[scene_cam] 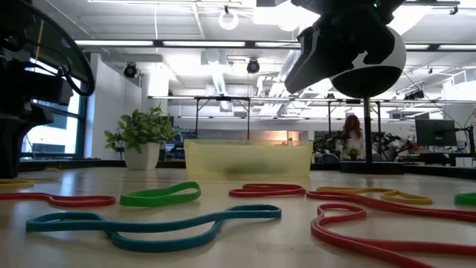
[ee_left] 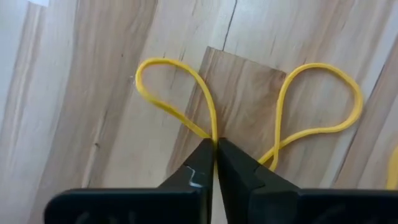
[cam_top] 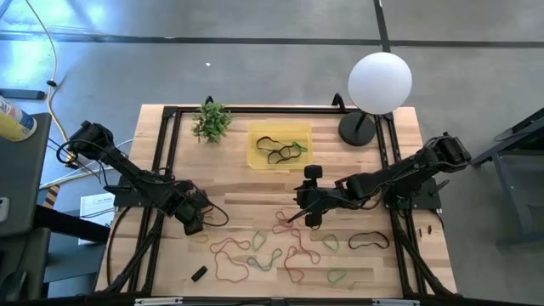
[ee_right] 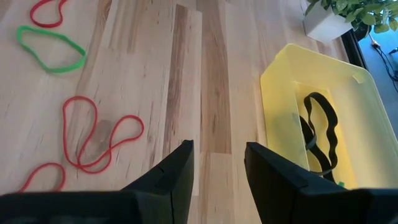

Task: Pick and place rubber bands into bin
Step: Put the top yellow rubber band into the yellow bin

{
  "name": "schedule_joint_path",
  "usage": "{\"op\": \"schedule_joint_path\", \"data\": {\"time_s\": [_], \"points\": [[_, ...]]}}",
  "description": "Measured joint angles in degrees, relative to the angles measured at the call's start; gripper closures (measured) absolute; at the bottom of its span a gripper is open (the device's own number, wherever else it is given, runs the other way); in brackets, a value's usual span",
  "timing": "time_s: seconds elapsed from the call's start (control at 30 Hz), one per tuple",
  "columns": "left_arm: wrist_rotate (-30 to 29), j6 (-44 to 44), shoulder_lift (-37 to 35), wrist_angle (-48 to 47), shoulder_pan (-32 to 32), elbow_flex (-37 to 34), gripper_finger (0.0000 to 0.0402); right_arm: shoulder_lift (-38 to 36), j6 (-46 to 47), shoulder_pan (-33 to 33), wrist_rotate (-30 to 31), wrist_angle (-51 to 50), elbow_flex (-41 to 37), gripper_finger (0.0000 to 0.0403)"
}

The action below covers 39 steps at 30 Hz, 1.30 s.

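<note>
Many rubber bands in red, green, teal, black and tan lie scattered on the near half of the wooden table. The yellow bin stands toward the far edge, with black and green bands inside. My left gripper is low at the table's left near side, shut on a yellow band. My right gripper is open and hangs raised over bare wood, between the scattered bands and the bin. It touches nothing. My left gripper pinches the yellow band between its two fingertips at the narrow middle, where the strands run together. The fingers come from above, pointing down. The band's two loops spread flat on the table either side of the fingers.
A small green plant stands left of the bin, and a white globe lamp with a dark base stands right of it. A small black block lies near the front edge. Black frame rails border the table. A person sits far behind.
</note>
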Motion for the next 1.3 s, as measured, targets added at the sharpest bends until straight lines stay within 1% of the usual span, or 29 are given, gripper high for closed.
{"op": "schedule_joint_path", "data": {"time_s": [0.1, 0.23, 0.43, 0.77, 1.2, 1.3], "points": [[-0.2, 1.9, 0.0, 0.2, 0.0, 0.0, 0.0386, 0.0, 0.0, 0.0, 0.0, 0.0, 0.0, 0.0269], [-1.0, 2.9, 0.0, 0.4, 0.0, 0.0, 0.0398, 0.0, 0.0, 0.0, 0.0, 0.0, 0.0, 0.0269], [-2.1, 4.7, 0.1, 0.0, 0.0, 0.4, 0.04, 0.0, 0.0, 0.0, 0.0, 0.0, 0.0, 0.0269], [-12.3, 15.5, 0.2, -0.6, 0.0, 6.0, 0.0401, 0.0, 0.0, 0.0, 0.3, 0.4, 0.0, 0.0269], [-24.1, 26.6, 0.2, -5.9, 0.0, 17.3, 0.0401, 0.0, 0.0, 0.0, 0.2, 1.4, 0.0, 0.0269], [-25.5, 29.7, 0.1, -7.0, 1.2, 20.0, 0.0402, 0.0, 0.0, 0.0, 0.2, 2.1, 0.0, 0.0269]]}}
